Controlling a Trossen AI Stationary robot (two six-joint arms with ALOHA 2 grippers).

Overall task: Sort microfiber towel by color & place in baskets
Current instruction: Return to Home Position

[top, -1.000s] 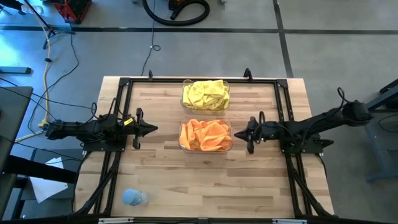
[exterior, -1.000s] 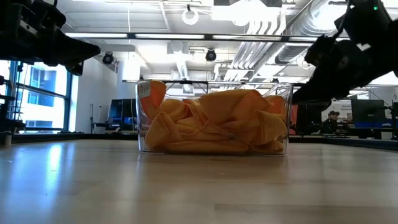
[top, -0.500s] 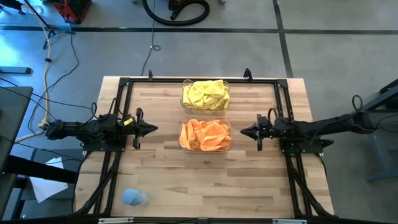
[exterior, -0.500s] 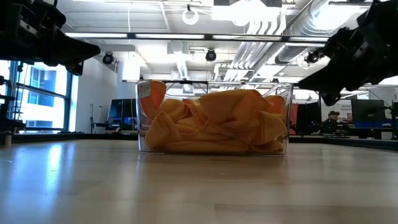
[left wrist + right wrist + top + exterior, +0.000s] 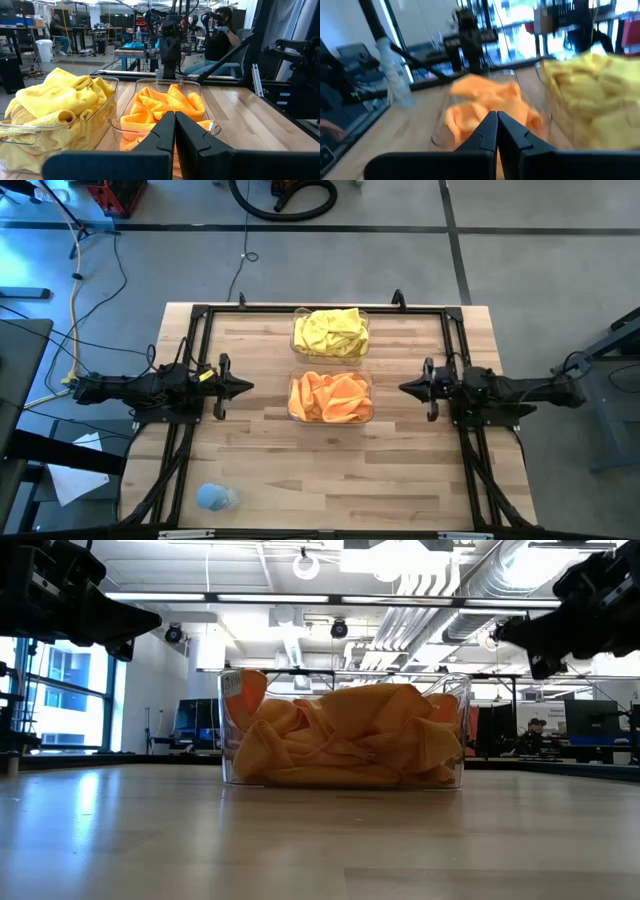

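Observation:
The orange towels (image 5: 331, 398) fill the nearer see-through basket (image 5: 331, 421), also seen in the low view (image 5: 345, 735). The yellow towels (image 5: 331, 332) lie heaped in the farther basket (image 5: 297, 350). My left gripper (image 5: 250, 388) hovers shut, left of the orange basket. My right gripper (image 5: 402, 388) is shut too and hangs above the table, right of that basket. In the left wrist view the shut fingers (image 5: 174, 120) point at the orange towels (image 5: 167, 107), with the yellow towels (image 5: 55, 107) beside them. The right wrist view shows its shut gripper (image 5: 497, 117) facing the orange towels (image 5: 487, 102) and the yellow towels (image 5: 592, 82).
A black metal frame (image 5: 300, 311) runs around the work area. A clear bottle with a pale blue cap stands near the table's near left corner. Bare wood stretches along the near half of the table (image 5: 330, 480). People sit at desks in the room behind (image 5: 220, 35).
My right arm has drawn back toward the table's right edge, away from the orange basket, its gripper staying shut but rising and tilting up to about level. The left arm and both baskets of towels have kept still.

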